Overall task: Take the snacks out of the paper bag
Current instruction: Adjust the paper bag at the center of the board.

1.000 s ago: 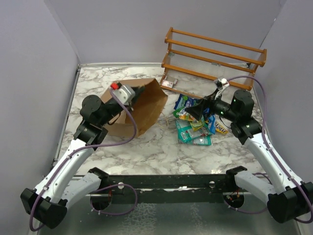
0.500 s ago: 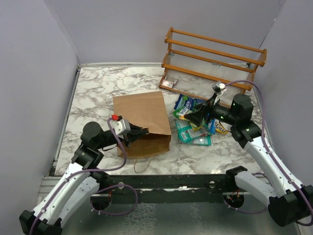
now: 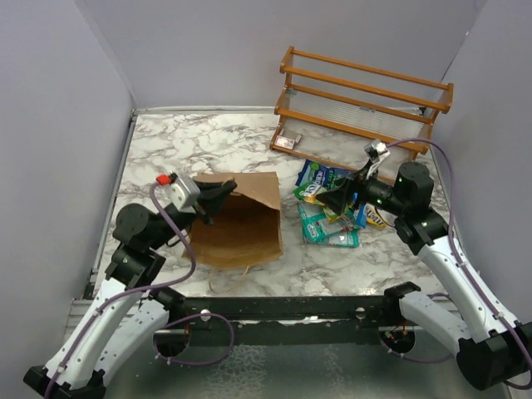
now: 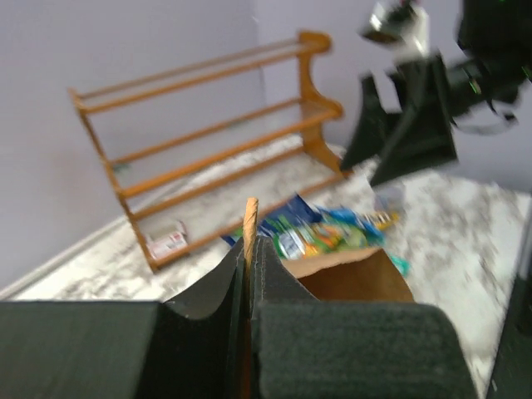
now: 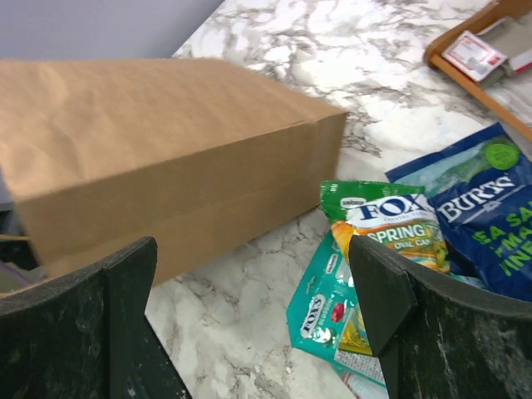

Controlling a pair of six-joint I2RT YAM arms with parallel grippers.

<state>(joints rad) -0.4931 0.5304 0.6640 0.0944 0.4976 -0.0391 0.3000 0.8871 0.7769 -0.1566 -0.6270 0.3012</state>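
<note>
The brown paper bag (image 3: 241, 224) sits left of centre on the marble table, and my left gripper (image 3: 208, 202) is shut on its paper edge. In the left wrist view that edge (image 4: 249, 224) stands pinched between the closed black fingers (image 4: 278, 274). The bag's mouth (image 4: 349, 274) shows just beyond. The snacks (image 3: 332, 212) lie in a loose pile on the table right of the bag: a blue packet (image 5: 478, 208), a green-orange packet (image 5: 386, 224) and a teal one (image 5: 328, 307). My right gripper (image 3: 338, 199) hovers open over the pile's left side, nothing between its fingers (image 5: 378, 291).
A wooden rack (image 3: 362, 100) stands at the back right with a small pale box (image 3: 288, 141) at its left foot. Grey walls close in the table on the left, back and right. A bag handle loop (image 3: 244, 268) pokes out toward the near edge.
My left arm has swung back and to the left with the bag edge still pinched. The bag went from lying low to tilted and raised. The right arm has barely shifted.
</note>
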